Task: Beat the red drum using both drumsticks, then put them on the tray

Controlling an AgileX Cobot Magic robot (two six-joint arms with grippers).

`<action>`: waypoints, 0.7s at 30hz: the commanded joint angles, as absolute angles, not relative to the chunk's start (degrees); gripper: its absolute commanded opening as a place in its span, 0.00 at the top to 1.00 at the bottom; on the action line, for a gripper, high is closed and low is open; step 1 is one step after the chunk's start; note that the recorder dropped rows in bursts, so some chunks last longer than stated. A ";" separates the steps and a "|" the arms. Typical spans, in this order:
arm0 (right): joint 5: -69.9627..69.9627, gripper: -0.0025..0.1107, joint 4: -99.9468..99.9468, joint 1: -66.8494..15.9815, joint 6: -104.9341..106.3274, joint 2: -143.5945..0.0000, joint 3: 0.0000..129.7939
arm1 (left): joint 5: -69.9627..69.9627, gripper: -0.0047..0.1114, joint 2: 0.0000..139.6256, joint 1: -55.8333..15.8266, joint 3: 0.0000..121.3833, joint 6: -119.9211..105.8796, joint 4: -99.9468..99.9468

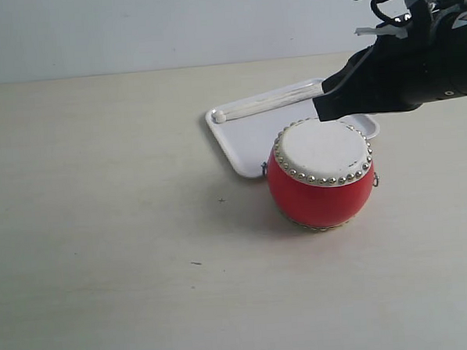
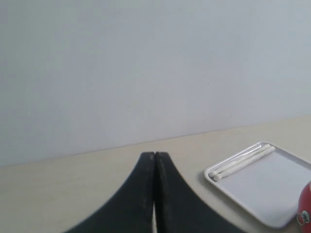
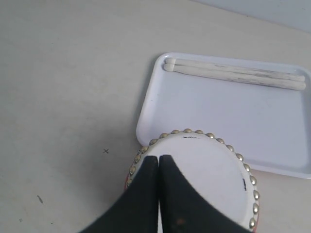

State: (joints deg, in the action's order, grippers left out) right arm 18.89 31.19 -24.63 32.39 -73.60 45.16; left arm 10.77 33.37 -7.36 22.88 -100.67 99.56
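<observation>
1. Exterior view: we count one red drum (image 1: 322,187) standing upright on the bench (image 1: 104,244), right of centre. One tray (image 1: 243,143) lies just behind it toward the upper middle of the frame. Two drumsticks (image 1: 270,102) lie side by side along the tray's far rim. Only one hand shows here, the right hand (image 1: 318,108), which reaches in from the upper right with its tip over the far edge of the drum skin. It does not touch the skin.

2. Left wrist view: the left hand (image 2: 154,156) has its fingers pressed together and carries nothing. It is well apart from the tray (image 2: 277,194), where the same two drumsticks (image 2: 243,162) lie. Only a sliver of the red drum (image 2: 306,208) shows.

3. Right wrist view: the right hand (image 3: 159,160) is also pressed together and empty, and it hangs over the skin of the red drum (image 3: 209,160). Both drumsticks (image 3: 238,76) rest touching each other on the tray (image 3: 218,116), along the rim farthest from the drum, so we judge the task all but done.
   - If the right hand pulls away low, it could catch the drum's rim. That could tip the drum or shove it into the tray.
   - A jolt to the tray could set the round sticks rolling, since only a low rim holds them in.
</observation>
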 commanded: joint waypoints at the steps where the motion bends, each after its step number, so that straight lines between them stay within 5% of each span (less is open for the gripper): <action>1: 18.56 0.98 31.27 -24.61 32.48 -73.11 44.92 | 10.74 0.96 32.38 -7.20 22.69 -100.14 99.95; 9: 18.56 0.98 31.57 -24.61 32.48 -73.11 44.92 | 10.74 0.96 32.42 -7.20 22.69 -89.58 89.44; 16: 18.56 0.98 31.57 -24.61 32.48 -73.11 44.92 | 7.74 0.96 32.42 -7.20 22.69 -9.98 22.83; 21: 18.56 0.98 31.57 -24.61 32.48 -73.11 44.92 | 7.22 0.96 32.42 -7.20 22.69 13.54 3.46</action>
